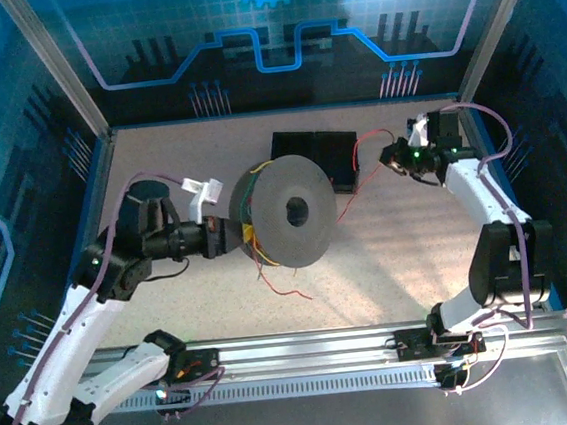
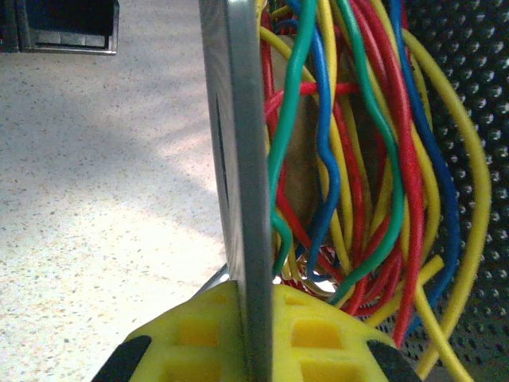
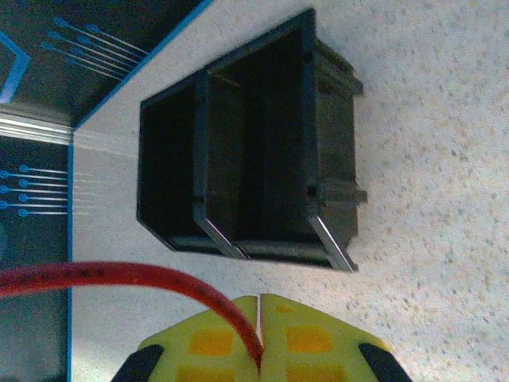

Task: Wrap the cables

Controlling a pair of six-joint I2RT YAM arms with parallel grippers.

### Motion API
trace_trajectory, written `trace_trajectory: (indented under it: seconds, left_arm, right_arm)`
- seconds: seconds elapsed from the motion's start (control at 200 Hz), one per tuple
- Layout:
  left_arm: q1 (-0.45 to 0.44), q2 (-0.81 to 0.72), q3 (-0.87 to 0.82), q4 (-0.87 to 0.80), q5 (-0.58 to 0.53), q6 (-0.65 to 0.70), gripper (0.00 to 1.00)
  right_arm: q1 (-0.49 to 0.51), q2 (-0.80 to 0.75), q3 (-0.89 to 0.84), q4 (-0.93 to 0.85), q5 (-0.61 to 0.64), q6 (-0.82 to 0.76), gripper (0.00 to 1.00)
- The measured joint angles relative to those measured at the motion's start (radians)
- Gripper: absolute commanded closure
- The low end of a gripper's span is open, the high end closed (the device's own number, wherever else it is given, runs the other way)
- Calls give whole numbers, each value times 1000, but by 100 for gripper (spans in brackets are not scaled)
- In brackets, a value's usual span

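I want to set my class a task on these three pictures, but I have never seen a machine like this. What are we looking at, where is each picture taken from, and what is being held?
The machine is a pair of robot arms, a left arm and a right arm, fixed at the near edge of a table. The wide picture looks down from above. The other two come from a small camera on each wrist, so each shows its own gripper at the bottom. There is a grey spool wound with coloured cables, and a black box with two compartments stands on the table. The left gripper pinches the spool's rim. The right gripper is shut on one red cable.
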Motion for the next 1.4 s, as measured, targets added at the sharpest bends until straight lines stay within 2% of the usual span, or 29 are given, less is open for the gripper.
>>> trace_trajectory:
  seconds: [0.155, 0.265, 0.41, 0.58, 0.786, 1.021, 1.226, 1.401]
  left_arm:
    - [-188, 75, 0, -21, -180, 71, 100]
    - [-271, 166, 4, -25, -302, 99, 100]
    - [-297, 278, 15, -15, -419, 116, 100]
    - [-298, 370, 47, -16, -499, 118, 100]
    - [-274, 417, 81, -23, -529, 114, 100]
    - [-142, 421, 90, -15, -543, 72, 100]
    - [-36, 421, 90, 7, -537, 24, 100]
    - [7, 420, 87, -35, -519, -8, 100]
  right_arm:
    - [1, 47, 143, -61, -8, 9, 100]
    - [15, 55, 235, -87, -7, 25, 100]
    - [82, 56, 339, -84, -10, 52, 100]
    - [234, 50, 377, 16, -39, 80, 100]
    - [441, 31, 373, 138, -77, 87, 100]
    - [606, -79, 278, 246, -68, 79, 100]
    - [771, -100, 163, 307, 28, 24, 100]
    - [901, -100, 82, 336, 193, -89, 100]
